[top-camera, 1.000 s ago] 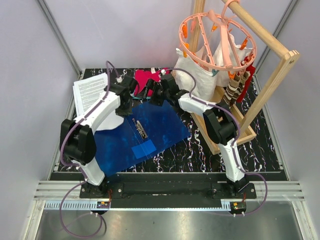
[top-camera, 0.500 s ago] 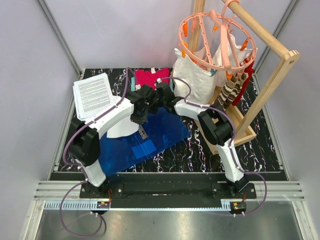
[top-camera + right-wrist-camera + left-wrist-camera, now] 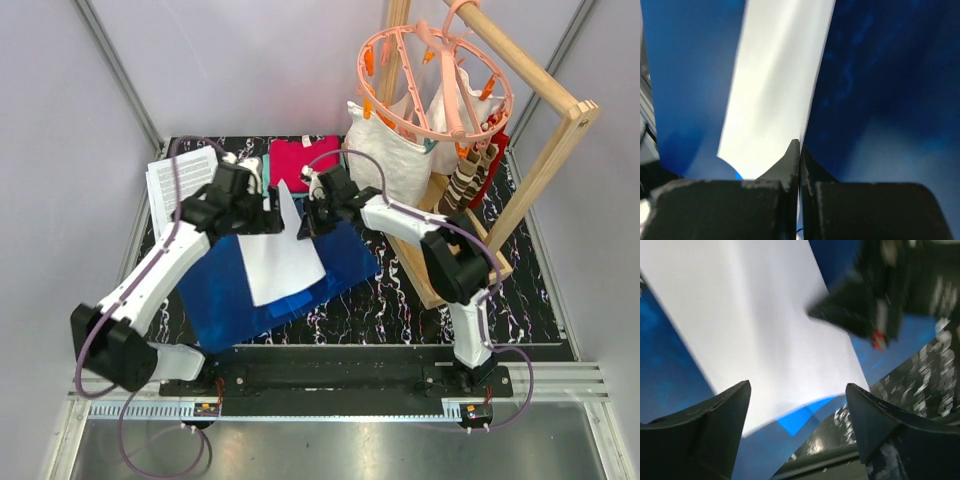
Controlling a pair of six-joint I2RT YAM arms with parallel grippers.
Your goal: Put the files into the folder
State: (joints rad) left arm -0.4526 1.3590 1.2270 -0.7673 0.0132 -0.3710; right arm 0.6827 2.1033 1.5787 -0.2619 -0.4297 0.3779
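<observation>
A white sheet (image 3: 281,258), one of the files, lies slanted over the blue folder (image 3: 220,290) in the middle of the table. My right gripper (image 3: 303,223) is shut on the sheet's right edge; in the right wrist view the closed gripper (image 3: 800,146) pinches the sheet (image 3: 775,90) above the folder (image 3: 880,75). My left gripper (image 3: 266,218) hovers open by the sheet's far left side. In the left wrist view its gripper (image 3: 797,407) holds nothing, over the sheet (image 3: 765,325) and folder (image 3: 670,365). More printed files (image 3: 180,185) are stacked at the back left.
Folded red cloth (image 3: 305,160) lies behind the folder. A white cloth bag (image 3: 385,150) hangs under a pink peg hanger (image 3: 435,80) on a wooden rack (image 3: 545,165) at the right. The black marbled mat (image 3: 400,310) shows in front of the rack.
My left gripper has opened, let go of the sheet and risen. My right gripper has shut on the sheet's edge. The sheet now lies further right over the folder.
</observation>
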